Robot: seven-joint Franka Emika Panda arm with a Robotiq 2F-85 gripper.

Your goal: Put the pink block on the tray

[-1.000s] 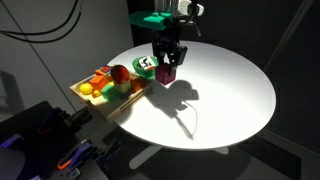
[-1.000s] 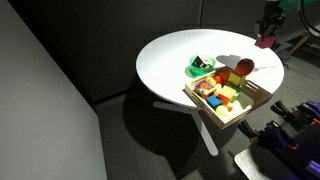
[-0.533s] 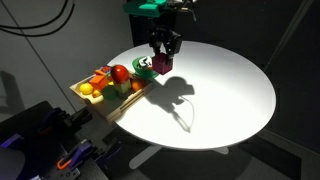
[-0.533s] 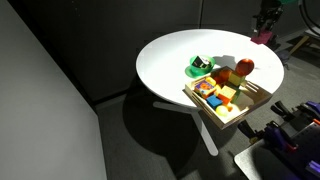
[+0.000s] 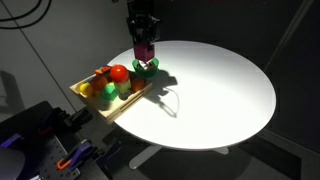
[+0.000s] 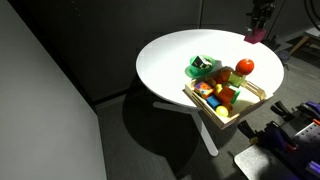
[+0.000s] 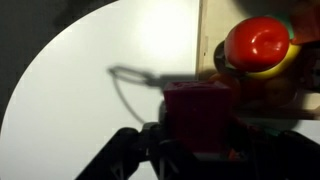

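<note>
My gripper (image 5: 144,52) is shut on the pink block (image 5: 144,51) and holds it in the air just beside the tray's far edge. The block also shows in an exterior view (image 6: 256,35) and fills the wrist view (image 7: 198,117) between my fingers (image 7: 198,150). The wooden tray (image 5: 93,101) sits at the table's edge in both exterior views (image 6: 232,118). It holds a red apple (image 5: 119,73), a yellow fruit (image 5: 86,89) and several coloured toys. The apple shows in the wrist view (image 7: 258,40).
The round white table (image 5: 215,90) stretches wide beyond the tray. A green-and-white object (image 6: 201,66) lies on the table next to the tray. Dark equipment with purple parts (image 5: 45,150) stands below the table's edge. Dark grey panels stand behind.
My gripper has moved with the pink block toward the tray, and has risen a little.
</note>
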